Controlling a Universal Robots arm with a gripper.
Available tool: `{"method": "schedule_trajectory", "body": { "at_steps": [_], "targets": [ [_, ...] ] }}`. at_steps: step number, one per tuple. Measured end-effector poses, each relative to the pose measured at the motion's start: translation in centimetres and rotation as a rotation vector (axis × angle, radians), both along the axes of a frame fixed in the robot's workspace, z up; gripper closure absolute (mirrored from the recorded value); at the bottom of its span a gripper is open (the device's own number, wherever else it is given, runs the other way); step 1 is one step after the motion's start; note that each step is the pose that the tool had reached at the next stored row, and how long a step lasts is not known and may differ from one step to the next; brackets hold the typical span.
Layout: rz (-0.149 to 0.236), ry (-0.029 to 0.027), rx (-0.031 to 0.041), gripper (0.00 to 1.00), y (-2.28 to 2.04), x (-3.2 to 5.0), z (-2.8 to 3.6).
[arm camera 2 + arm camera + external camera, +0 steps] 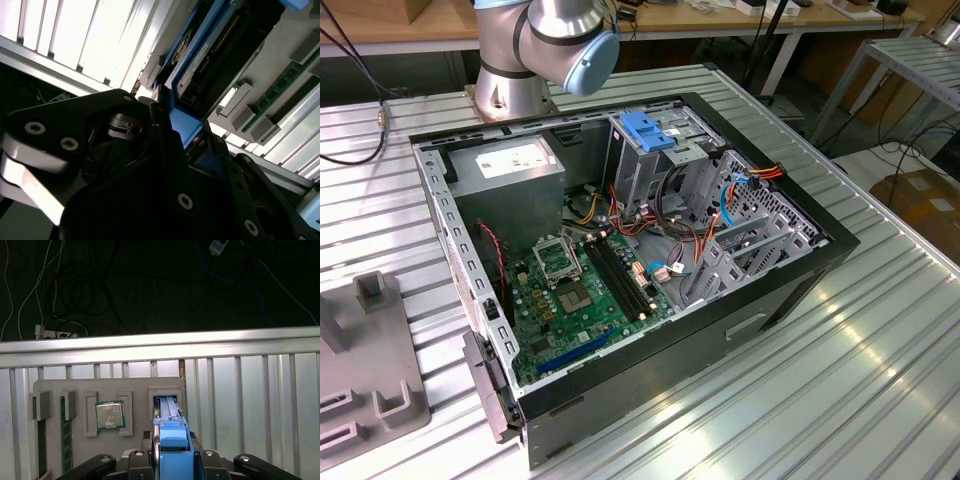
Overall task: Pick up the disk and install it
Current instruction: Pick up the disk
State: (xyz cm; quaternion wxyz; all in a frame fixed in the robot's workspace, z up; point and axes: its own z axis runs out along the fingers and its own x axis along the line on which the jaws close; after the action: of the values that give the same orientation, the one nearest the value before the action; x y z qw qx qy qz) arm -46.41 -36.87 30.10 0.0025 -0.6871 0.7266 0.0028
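The disk stands on edge in a slot of a grey holder tray, its bright blue carrier rail facing the camera. My gripper sits over it with black fingers pressed against both sides of the blue rail. In the second wrist view the disk shows its dark grey body and pale label, and the gripper is clamped on the blue end. The open computer case lies on the table, with its tall metal drive cage at the back.
The holder tray also carries a processor chip and memory sticks. A slatted aluminium table ends at an edge just past the tray. Inside the case are a motherboard, a power supply and loose cables.
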Motion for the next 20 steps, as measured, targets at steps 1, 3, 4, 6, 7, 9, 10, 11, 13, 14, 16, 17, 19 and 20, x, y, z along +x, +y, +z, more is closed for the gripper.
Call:
{"method": "schedule_trajectory", "body": {
  "at_steps": [1, 3, 4, 6, 7, 9, 10, 11, 13, 14, 16, 17, 19, 20],
  "targets": [
    [0.000, -0.0001, 0.0000, 0.63, 0.00, 0.00, 0.18],
    [0.000, 0.0000, 0.0000, 0.63, 0.00, 0.00, 0.66],
    [0.000, -0.0001, 0.0000, 0.63, 0.00, 0.00, 0.82],
    [0.000, 0.0000, -0.0001, 0.63, 0.00, 0.00, 1.25],
    [0.000, -0.0001, 0.0000, 0.63, 0.00, 0.00, 1.58],
    [0.000, 0.0000, 0.0000, 0.63, 0.00, 0.00, 2.05],
    [0.000, 0.0000, 0.0000, 0.63, 0.00, 0.00, 2.27],
    [0.000, 0.0000, 0.0000, 0.63, 0.00, 0.00, 2.48],
    [0.000, -0.0001, 0.0000, 0.63, 0.00, 0.00, 2.89],
    [0.000, -0.0001, 0.0000, 0.63, 0.00, 0.00, 3.08],
    [0.000, 0.0000, 0.0000, 0.63, 0.00, 0.00, 3.54],
    [0.000, 0.0000, 0.0000, 0.63, 0.00, 0.00, 3.74],
    [0.000, 0.0000, 0.0000, 0.63, 0.00, 0.00, 4.28],
    [0.000, 0.0000, 0.0000, 0.63, 0.00, 0.00, 4.85]
  ]
}}
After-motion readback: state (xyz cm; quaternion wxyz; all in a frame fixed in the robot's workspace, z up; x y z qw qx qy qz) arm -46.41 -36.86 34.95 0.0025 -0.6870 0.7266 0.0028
